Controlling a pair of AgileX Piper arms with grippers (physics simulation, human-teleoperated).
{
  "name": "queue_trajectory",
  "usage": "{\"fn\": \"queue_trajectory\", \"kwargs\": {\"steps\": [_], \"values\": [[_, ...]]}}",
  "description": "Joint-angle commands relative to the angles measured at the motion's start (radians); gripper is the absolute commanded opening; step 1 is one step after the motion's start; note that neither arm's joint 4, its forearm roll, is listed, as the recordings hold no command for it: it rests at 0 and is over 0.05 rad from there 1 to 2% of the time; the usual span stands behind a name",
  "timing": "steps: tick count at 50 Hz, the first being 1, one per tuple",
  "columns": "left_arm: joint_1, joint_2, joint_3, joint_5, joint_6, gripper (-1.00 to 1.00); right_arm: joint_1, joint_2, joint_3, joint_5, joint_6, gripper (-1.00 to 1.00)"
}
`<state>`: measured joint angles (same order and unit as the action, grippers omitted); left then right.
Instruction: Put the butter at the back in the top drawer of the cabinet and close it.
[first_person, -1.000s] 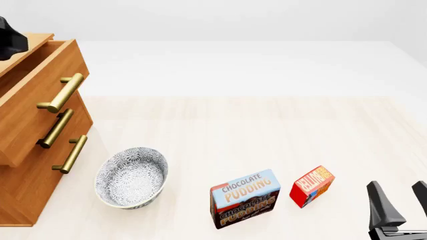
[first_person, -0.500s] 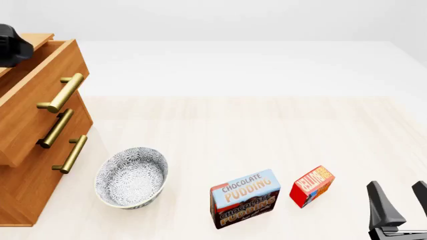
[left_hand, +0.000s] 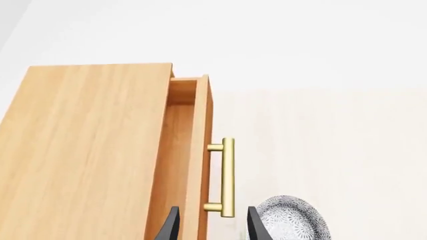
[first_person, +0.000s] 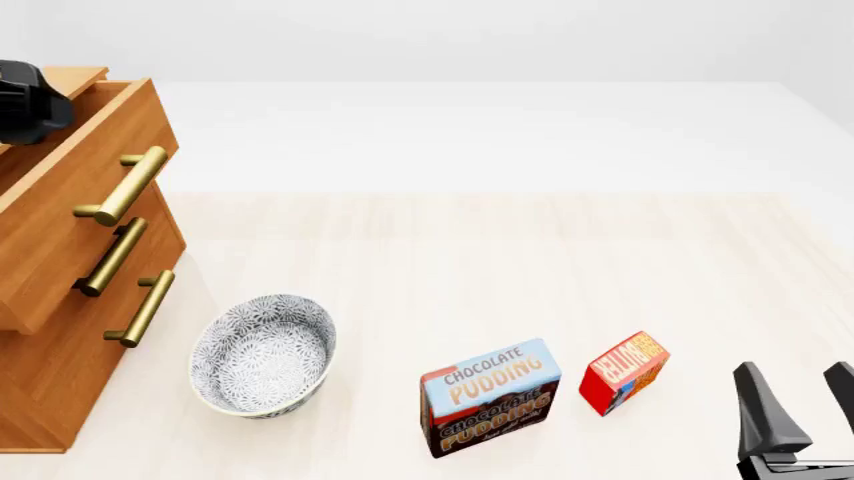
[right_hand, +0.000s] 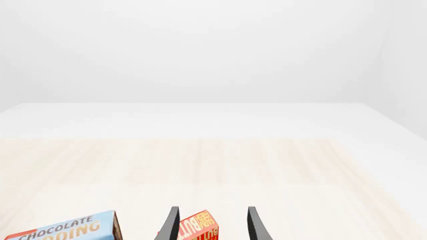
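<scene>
a pale, light-wood table (first_person: 534, 260) runs back to a plain white floor and white walls, evenly lit, with nothing else in the room.

at the far left stands the cabinet (first_person: 40, 380), orange-brown, three stacked drawers. the top drawer (first_person: 80, 190) is pulled out partway, its brass bar handle (first_person: 123, 185) facing the table, and the wrist view shows a strip of its light wood inside. the left gripper (left_hand: 211, 225) hangs above the drawer front, its two dark fingers spread apart and holding nothing, the handle between them in its own view.

just right of the cabinet sits a blue-and-white patterned bowl (first_person: 262, 354). further right a box reads "chocolate pudding" (first_person: 490, 396) on light blue over dark brown. near beside it, apart, stands the butter (first_person: 623, 372), a small red-orange box with yellow "butter" lettering running up its face, on the table near the front edge.

the right gripper (first_person: 803, 405) sits at the right corner, fingers parted and empty, the butter just ahead of them.
</scene>
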<state>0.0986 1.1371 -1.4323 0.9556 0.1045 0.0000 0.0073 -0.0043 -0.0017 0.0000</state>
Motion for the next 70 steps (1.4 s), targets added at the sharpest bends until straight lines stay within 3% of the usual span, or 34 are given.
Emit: {"fn": "queue_trajectory", "kwargs": {"steps": [1,70], "values": [[0.007,0.006,0.011,-0.009,0.004,1.0,0.0,0.0,0.0,0.0,0.0,1.0],[0.029,0.041,0.102,-0.067,0.006,1.0,0.0,0.0,0.0,0.0,0.0,1.0]]}}
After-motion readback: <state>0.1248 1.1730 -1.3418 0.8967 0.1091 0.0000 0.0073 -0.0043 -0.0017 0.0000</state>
